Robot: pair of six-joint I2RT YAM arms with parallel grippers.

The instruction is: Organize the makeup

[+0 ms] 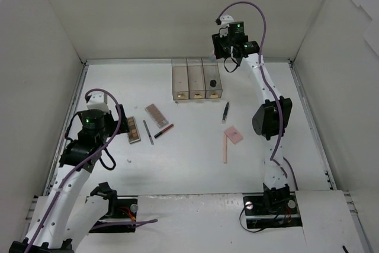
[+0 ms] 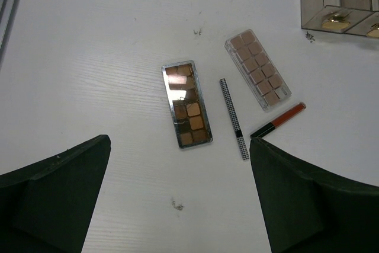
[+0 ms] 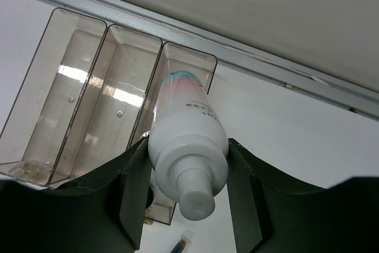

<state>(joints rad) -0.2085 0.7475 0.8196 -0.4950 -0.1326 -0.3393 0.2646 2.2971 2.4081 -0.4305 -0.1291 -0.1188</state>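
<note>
My right gripper [image 3: 188, 164] is shut on the white-blue bottle [image 3: 185, 128], held in the air over the right end of the clear three-compartment box [image 3: 89, 87]; in the top view it [image 1: 228, 58] hangs just beyond the box [image 1: 196, 78]. A black-capped vial [image 1: 212, 82] sits in the right compartment. My left gripper [image 2: 179, 146] is open and empty, high above the table near two brown palettes [image 2: 186, 103] [image 2: 257, 70], a checked black pencil [image 2: 234, 118] and a red pencil [image 2: 278, 119]. A black pencil [image 1: 225, 111], pink pad [image 1: 233, 134] and pink stick [image 1: 225, 147] lie at mid-right.
White walls enclose the table on the left, back and right. A metal rail [image 3: 278, 78] runs along the back wall just behind the box. Gold-coloured pieces [image 2: 335, 23] show at the front middle of the box's compartments.
</note>
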